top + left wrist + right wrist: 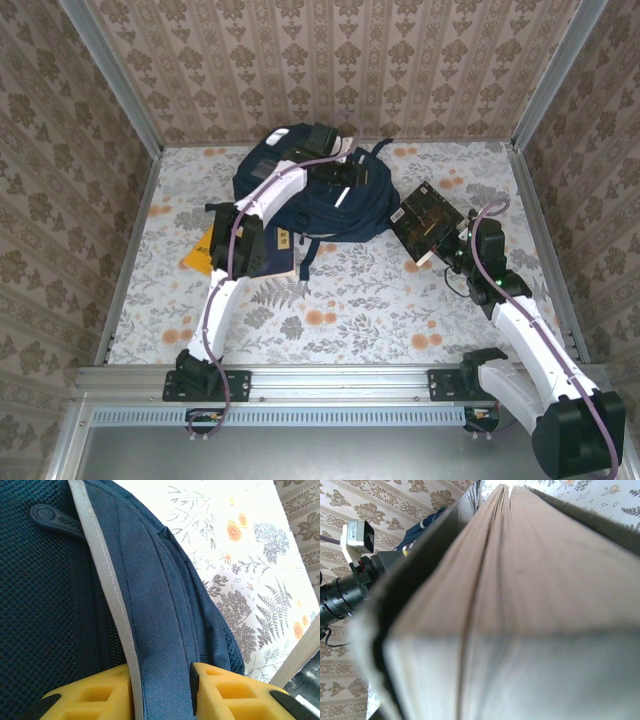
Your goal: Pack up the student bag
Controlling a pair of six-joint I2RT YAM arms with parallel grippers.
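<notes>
Two yellow fingers (95, 700) of the left gripper (161, 696) pressed on both sides of a fold of the bag (155, 630), right beside its white stripe (107, 580). The fold filled the gap between them. Dark mesh lay to the left of the stripe, with a zip pull (52, 517) on it. From above, the left arm reached over the big dark blue bag. The bag lay on the flowery table (400, 300) near the back wall, a bit left of the middle.

The right gripper (450, 255) was clamped on the low edge of a dark book (428, 218). It held the book up, tilted, just to the right of the bag. Up close, the book's pale page edges ran straight away from the wrist.

Under the left arm, a flat yellow thing (198, 252) and a dark blue book (272, 258) lay on the table, close to the bag.
</notes>
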